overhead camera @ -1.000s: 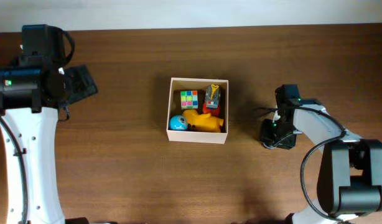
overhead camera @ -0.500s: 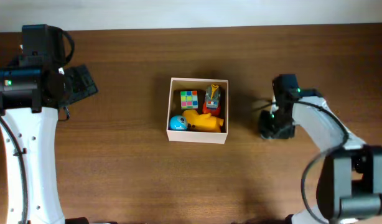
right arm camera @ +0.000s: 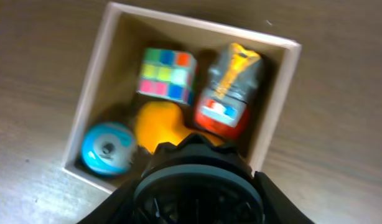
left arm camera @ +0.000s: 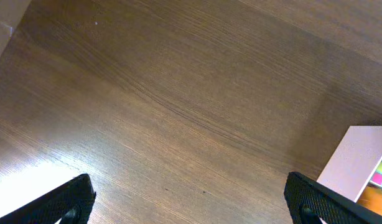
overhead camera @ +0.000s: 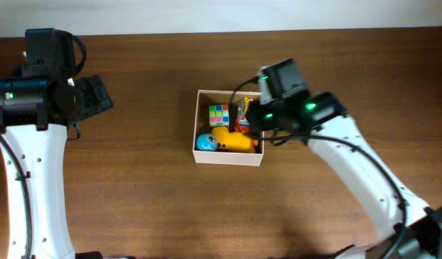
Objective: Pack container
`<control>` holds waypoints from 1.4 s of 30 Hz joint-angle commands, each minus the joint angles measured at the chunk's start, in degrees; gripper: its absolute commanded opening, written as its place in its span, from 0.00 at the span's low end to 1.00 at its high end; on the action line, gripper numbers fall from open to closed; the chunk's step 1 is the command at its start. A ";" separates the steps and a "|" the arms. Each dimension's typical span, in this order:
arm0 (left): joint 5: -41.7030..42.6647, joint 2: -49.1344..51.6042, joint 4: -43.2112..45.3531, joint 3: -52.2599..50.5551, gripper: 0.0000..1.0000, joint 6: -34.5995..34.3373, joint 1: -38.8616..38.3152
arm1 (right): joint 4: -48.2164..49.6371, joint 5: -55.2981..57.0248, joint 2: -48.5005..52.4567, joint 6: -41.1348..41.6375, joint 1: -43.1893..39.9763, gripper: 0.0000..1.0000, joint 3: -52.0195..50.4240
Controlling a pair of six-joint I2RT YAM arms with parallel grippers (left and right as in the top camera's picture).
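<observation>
The container [overhead camera: 229, 159], a square white-walled box with a tan inside, sits mid-table. It holds a multicoloured cube [overhead camera: 219, 114], a red and grey toy [overhead camera: 245, 112], a yellow toy [overhead camera: 233, 141] and a blue round toy [overhead camera: 206, 142]. My right gripper [overhead camera: 254, 119] hangs over the box's right half, shut on a black round object [right arm camera: 200, 177]. The right wrist view shows the container [right arm camera: 96, 81] with the cube [right arm camera: 166, 74] and the red toy [right arm camera: 231, 96] below my right gripper [right arm camera: 197, 208]. My left gripper [left arm camera: 191, 205] is open and empty over bare wood, far left of the box.
The container's corner [left arm camera: 359, 155] shows at the right edge of the left wrist view. The wooden table's far edge [overhead camera: 221, 32] meets a white wall. The left arm's white links [overhead camera: 34, 180] stand along the left side.
My right gripper has swung from the table right of the box, leftwards and up, to above the box's right half, carrying the black round object. The left arm has not moved.
</observation>
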 commanded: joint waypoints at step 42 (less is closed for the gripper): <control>-0.63 -0.13 -0.04 0.09 0.99 0.90 0.33 | -12.96 6.82 -20.90 0.55 -3.21 0.99 8.81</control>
